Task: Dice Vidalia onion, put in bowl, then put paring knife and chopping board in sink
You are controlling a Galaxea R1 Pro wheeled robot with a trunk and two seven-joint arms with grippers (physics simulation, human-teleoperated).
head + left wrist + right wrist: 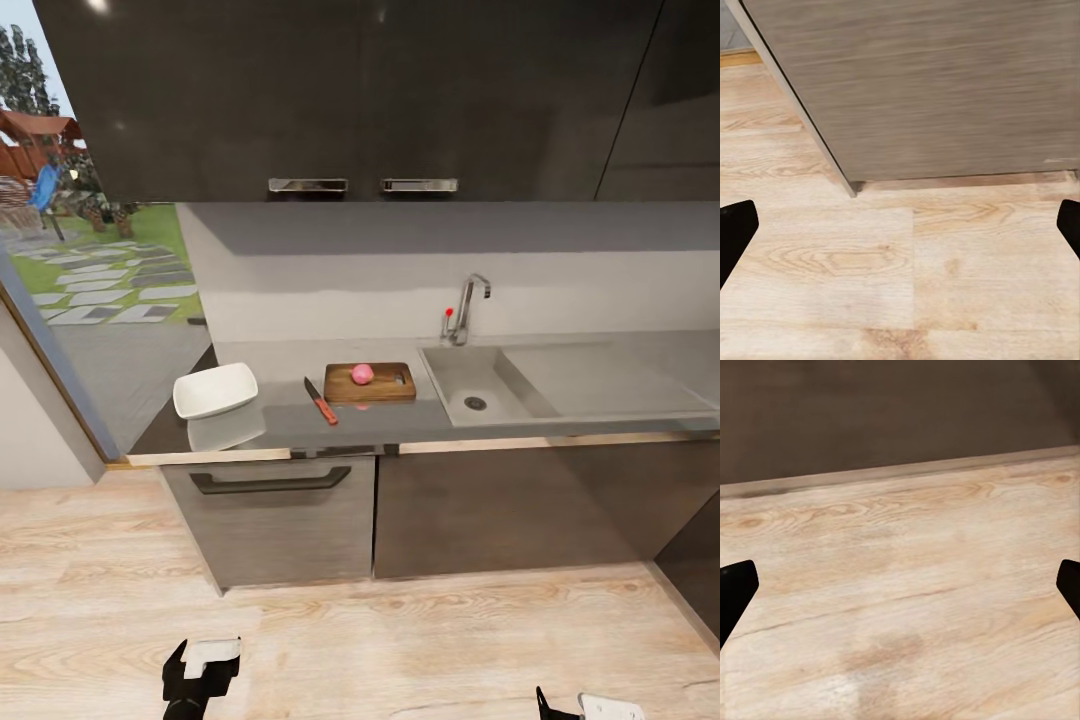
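No writing, brand or label legible on any surface.

Head view, left to right along the tabletop [560, 385]: bowl [215, 389] at the left end, white. Knife [321, 400] next, red handle toward me, blade pointing to the wall, just left of the board [370, 383] but not touching it as far as I can tell. Onion [362, 374] sits whole on the board, near its middle, slot end of the board facing the sink [470, 385]. Sink basin just right of the board; tap [468, 308] and red knob behind it; drainboard runs off to the right.

My hands: both low over the wood floor [400, 640], well apart from the tabletop and from every task item. Left hand [200, 672] lies below and nearer than the bowl; in the left wrist view its fingertips [735, 232] stand at opposite edges of the picture, spread wide, nothing between them, cabinet front [945, 82] ahead. Right hand [590, 708] lies below the drainboard; right wrist view shows its fingertips [735, 592] likewise spread wide and unloaded, floor beneath.
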